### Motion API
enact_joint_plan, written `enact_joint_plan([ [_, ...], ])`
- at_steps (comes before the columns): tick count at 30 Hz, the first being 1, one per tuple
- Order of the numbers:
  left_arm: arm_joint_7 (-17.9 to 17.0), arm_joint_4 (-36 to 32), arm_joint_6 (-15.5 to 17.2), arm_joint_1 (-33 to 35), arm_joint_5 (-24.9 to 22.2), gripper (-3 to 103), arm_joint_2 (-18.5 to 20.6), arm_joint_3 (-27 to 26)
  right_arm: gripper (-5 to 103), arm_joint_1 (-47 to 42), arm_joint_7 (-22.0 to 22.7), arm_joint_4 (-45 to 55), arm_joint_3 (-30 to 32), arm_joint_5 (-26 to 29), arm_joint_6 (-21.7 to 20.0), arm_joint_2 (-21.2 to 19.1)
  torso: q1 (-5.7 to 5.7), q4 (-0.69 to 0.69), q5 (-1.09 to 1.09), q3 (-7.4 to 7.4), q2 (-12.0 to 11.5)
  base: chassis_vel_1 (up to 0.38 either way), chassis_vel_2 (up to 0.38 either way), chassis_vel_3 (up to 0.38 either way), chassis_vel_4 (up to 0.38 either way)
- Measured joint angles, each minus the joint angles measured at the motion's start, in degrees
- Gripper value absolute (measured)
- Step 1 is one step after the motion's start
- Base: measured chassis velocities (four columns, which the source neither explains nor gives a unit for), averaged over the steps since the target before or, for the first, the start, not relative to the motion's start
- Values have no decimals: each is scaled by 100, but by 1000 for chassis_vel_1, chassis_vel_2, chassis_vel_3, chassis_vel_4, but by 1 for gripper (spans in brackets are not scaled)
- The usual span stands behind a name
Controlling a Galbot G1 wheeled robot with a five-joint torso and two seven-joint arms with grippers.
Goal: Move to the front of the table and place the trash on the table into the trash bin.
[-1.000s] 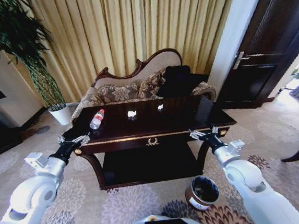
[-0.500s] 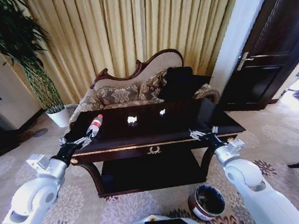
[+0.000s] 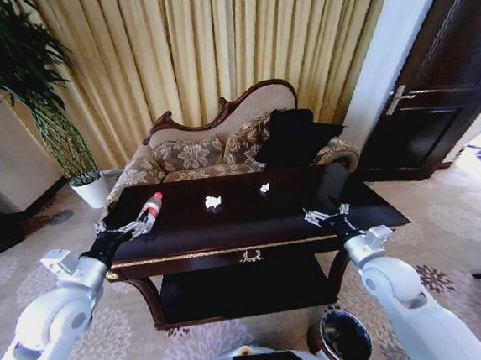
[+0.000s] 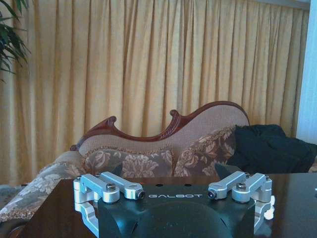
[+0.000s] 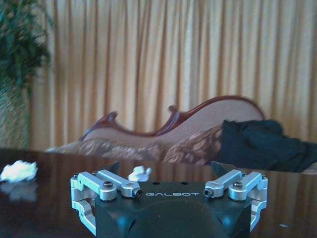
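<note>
Both the left gripper (image 3: 127, 229) and right gripper (image 3: 326, 216) hover wide open over the table's (image 3: 255, 248) near edge, bottle (image 3: 150, 211) far-left.

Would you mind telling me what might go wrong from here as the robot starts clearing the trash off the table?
1. The left gripper, open, sits right by the bottle lying near the table edge; a nudge might roll it off.
2. The paper scraps lie mid-table, a long, possibly awkward reach for the right gripper.
3. The trash bin sits low by the robot's base, so dropped trash could miss.
</note>
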Motion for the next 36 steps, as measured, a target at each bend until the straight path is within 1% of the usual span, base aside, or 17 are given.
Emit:
enact_joint_plan([
  [1,0,1,0,7,1,100,-2,-5,100,71,-16,-15,-35,78,-95,-68,0,-1,0,0,0,-24,24,12,-60],
  [3,0,1,0,8,1,100,-3,-7,100,93,-18,-27,-47,102,-114,-87,0,0,-1,0,0,0,0,0,0],
  [6,10,1,-3,101,20,100,-74,-73,100,459,-13,-315,-249,388,-284,-359,-1,0,1,-1,1,0,0,0,0],
  [7,10,1,-3,101,20,100,-74,-73,100,459,-13,-315,-249,388,-284,-359,-1,0,1,-1,1,0,0,0,0],
  [10,89,69,-76,262,129,100,-174,-172,100,1032,-9,-768,-611,618,-294,-755,-3,2,0,-1,1,0,0,0,0],
  [11,89,69,-76,262,129,100,-174,-172,100,1032,-9,-768,-611,618,-294,-755,-3,2,0,-1,1,0,0,0,0],
  [13,88,70,-83,263,135,100,-221,-191,100,1461,-43,-1098,-880,836,-228,-1028,-2,-1,2,-1,1,0,0,0,0],
  [14,88,70,-83,263,135,100,-221,-191,100,1461,-43,-1098,-880,836,-228,-1028,-2,-1,2,-1,1,0,0,0,0],
  [15,75,25,-83,266,129,100,-272,-193,100,1956,-56,-1431,-1147,1038,-199,-1217,-2,0,-3,-1,1,0,0,0,0],
  [16,66,1,-83,284,127,100,-299,-196,100,2141,-58,-1572,-1285,1133,-197,-1267,-1,2,-4,-1,0,0,0,0,0],
  [17,55,-22,-83,335,132,100,-341,-215,100,2454,-68,-1825,-1551,1266,-199,-1318,-1,1,1,0,0,0,0,0,0],
  [18,54,-31,-83,373,142,100,-365,-234,100,2680,-96,-1999,-1737,1336,-200,-1332,-1,1,1,0,0,0,0,0,0],
  [19,54,-31,-83,373,142,100,-365,-234,100,2680,-96,-1999,-1737,1336,-200,-1332,-1,1,1,0,0,0,0,0,0],
  [22,52,-35,-82,519,155,100,-413,-344,100,3423,-264,-2493,-2420,1483,-202,-1283,-1,0,3,0,0,0,0,0,0],
  [23,52,-35,-82,519,155,100,-413,-344,100,3423,-264,-2493,-2420,1483,-202,-1283,-1,0,3,0,0,0,0,0,0],
  [27,42,-65,-82,658,143,100,-416,-494,100,4170,-356,-2903,-3026,1517,-203,-1045,-1,3,0,0,0,0,0,0,0],
  [36,39,-103,-84,779,97,100,-363,-637,100,4545,-399,-3247,-3509,1418,-244,-731,-1,0,0,0,0,0,0,0,0],
])
